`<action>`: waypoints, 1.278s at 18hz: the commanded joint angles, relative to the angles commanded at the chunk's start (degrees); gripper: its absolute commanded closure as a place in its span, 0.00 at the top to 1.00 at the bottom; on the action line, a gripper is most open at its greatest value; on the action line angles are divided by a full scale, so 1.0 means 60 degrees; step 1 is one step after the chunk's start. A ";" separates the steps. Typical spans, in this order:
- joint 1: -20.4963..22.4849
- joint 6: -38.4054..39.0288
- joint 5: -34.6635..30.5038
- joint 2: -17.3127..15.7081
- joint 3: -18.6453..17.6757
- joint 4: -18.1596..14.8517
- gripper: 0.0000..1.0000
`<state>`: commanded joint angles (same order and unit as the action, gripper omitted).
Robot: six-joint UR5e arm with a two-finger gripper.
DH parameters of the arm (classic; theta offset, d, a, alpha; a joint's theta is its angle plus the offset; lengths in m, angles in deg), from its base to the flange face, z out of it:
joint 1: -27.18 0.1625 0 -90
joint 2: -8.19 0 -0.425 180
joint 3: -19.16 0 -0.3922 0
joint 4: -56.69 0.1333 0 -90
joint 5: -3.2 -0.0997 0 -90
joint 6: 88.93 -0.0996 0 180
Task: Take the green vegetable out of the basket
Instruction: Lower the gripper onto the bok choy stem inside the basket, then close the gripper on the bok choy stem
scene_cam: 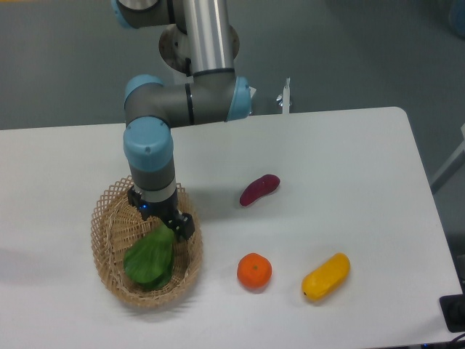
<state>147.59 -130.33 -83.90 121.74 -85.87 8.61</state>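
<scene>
The green vegetable [149, 260] lies in the tan wicker basket [109, 225] at the left of the table, its dark leaves toward the front. My gripper [161, 222] hangs straight down over the vegetable's upper end and hides the white stalk. Its fingers [183, 225] stand apart on either side of that end, so the gripper is open around the stalk end. I cannot tell whether the fingers touch the vegetable.
A purple sweet potato [259, 189] lies right of the basket. An orange [254, 270] and a yellow vegetable [326, 275] sit near the front edge. The arm's elbow [182, 102] reaches over the table's back left.
</scene>
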 joint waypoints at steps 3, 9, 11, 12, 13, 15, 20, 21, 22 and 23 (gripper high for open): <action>0.0000 0.0015 -0.0015 0.0045 0.0000 0.0000 1.00; 0.0000 0.0146 -0.0058 0.0030 0.0044 0.0058 0.74; 0.0000 0.0132 -0.0394 0.0045 0.0059 0.0102 0.59; -0.0015 0.0132 -0.0468 0.0045 0.0059 0.0088 0.52; -0.0015 0.0132 -0.0469 0.0030 0.0073 0.0088 0.44; 0.0000 0.0132 -0.0469 -0.0014 0.0073 0.0088 0.35; 0.0000 0.0088 -0.0469 -0.0116 0.0117 0.0088 0.29; 0.0000 0.0059 -0.0469 -0.0160 0.0146 0.0073 0.29; 0.0000 0.0030 -0.0454 -0.0291 0.0147 0.0073 0.29; 0.0014 0.0000 -0.0440 -0.0408 0.0161 0.0059 0.29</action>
<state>147.68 -130.33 -86.54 119.29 -84.91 8.97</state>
